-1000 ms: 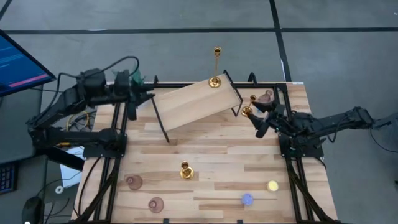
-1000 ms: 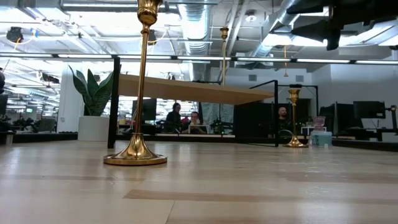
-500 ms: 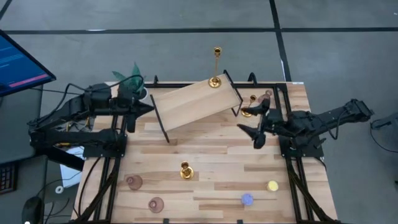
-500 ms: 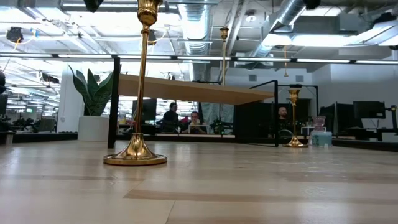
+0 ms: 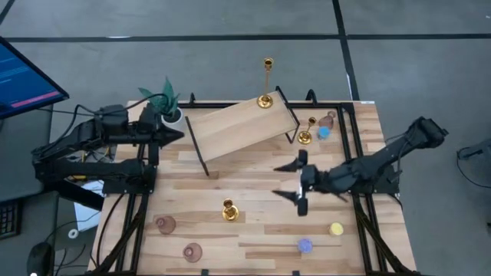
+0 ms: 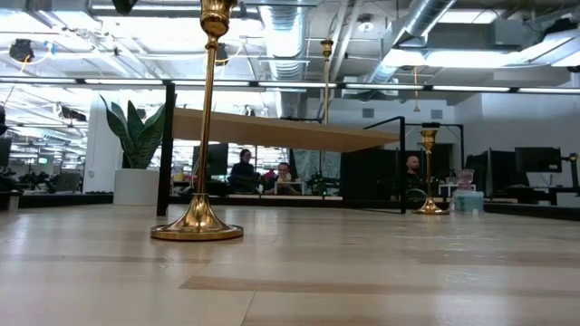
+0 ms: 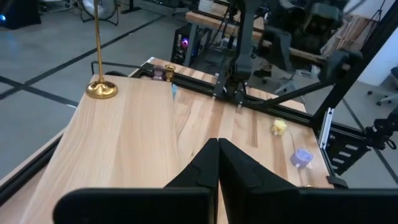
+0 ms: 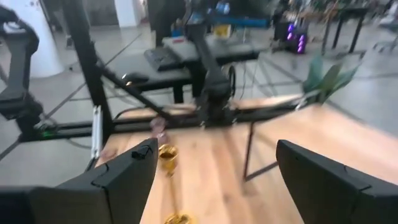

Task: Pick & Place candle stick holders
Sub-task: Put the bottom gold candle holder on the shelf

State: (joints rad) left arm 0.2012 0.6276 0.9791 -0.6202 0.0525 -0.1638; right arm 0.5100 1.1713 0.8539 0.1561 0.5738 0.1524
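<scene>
moved: right gripper [image 5: 295, 182] had swung from beside the gold candlestick [image 5: 305, 135] at the far right of the desk [image 5: 253, 172] out to mid-desk; left gripper [image 5: 178, 134] had pulled back a little from the plant [image 5: 163, 100].
right gripper: fingers wide apart, holding nothing, pointed at the short gold candlestick [image 5: 229, 210] near the front.
left gripper: fingers pressed together, parked at the left end of the raised shelf [image 5: 238, 126].
other holders: tall candlestick [image 5: 265, 98] stood on the shelf's far corner; two pink holders [image 5: 165, 225] front left, a third [image 5: 329, 119] far right.
step tip: probably reaching for the short candlestick; come in level, straddle the thin stem low, close gently so it doesn't tip.
view difference: right wrist view showed the candlestick [image 8: 166, 157] between its open fingers; low view showed no gripper, only the stem and base [image 6: 198, 222].
</scene>
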